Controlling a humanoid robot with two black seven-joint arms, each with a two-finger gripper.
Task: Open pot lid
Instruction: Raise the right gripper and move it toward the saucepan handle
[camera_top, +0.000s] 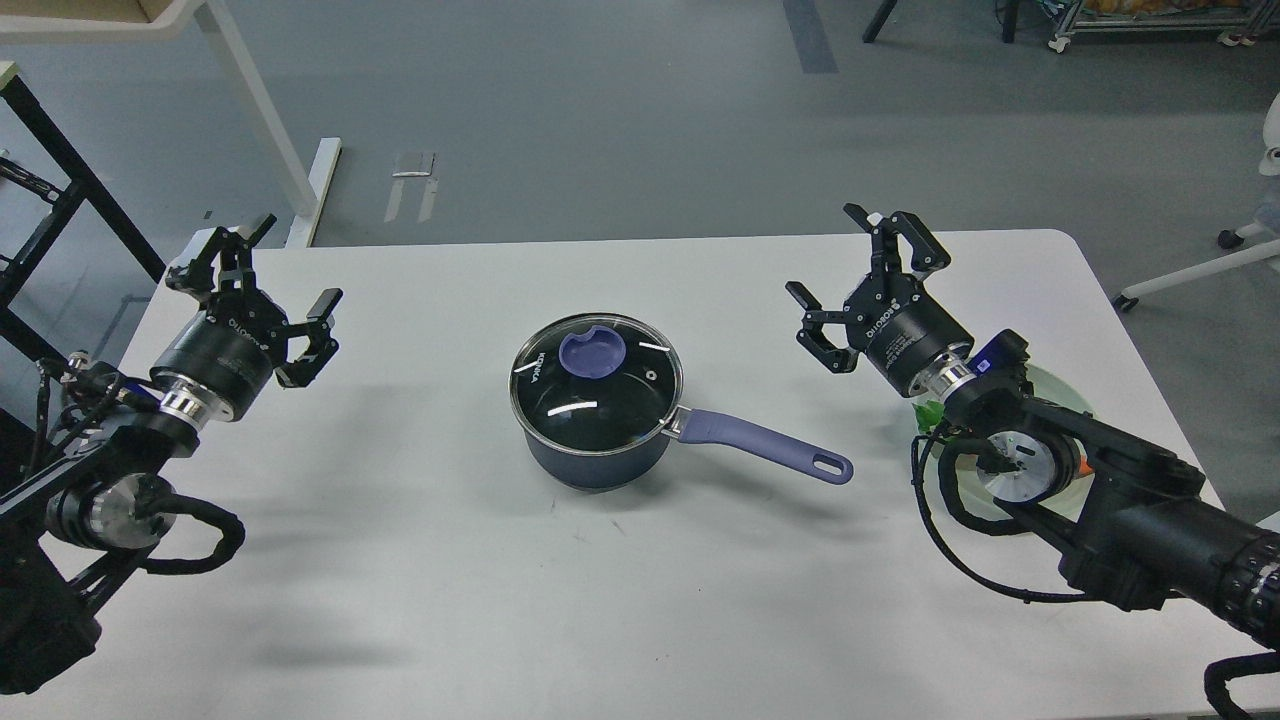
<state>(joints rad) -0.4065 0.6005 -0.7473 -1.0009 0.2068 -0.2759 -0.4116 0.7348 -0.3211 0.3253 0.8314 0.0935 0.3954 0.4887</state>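
A small dark navy pot stands in the middle of the white table, its long purple handle pointing right and toward me. The glass lid rests flat on the pot, with its purple-blue knob near the far side. My left gripper hovers open well to the left of the pot, fingers spread. My right gripper hovers open to the right of the pot, farther back than the handle's end. Neither gripper touches anything.
A pale green glass dish lies mostly hidden under my right arm near the table's right edge. The white table ends just behind both grippers. A table leg and a black frame stand on the floor at the far left.
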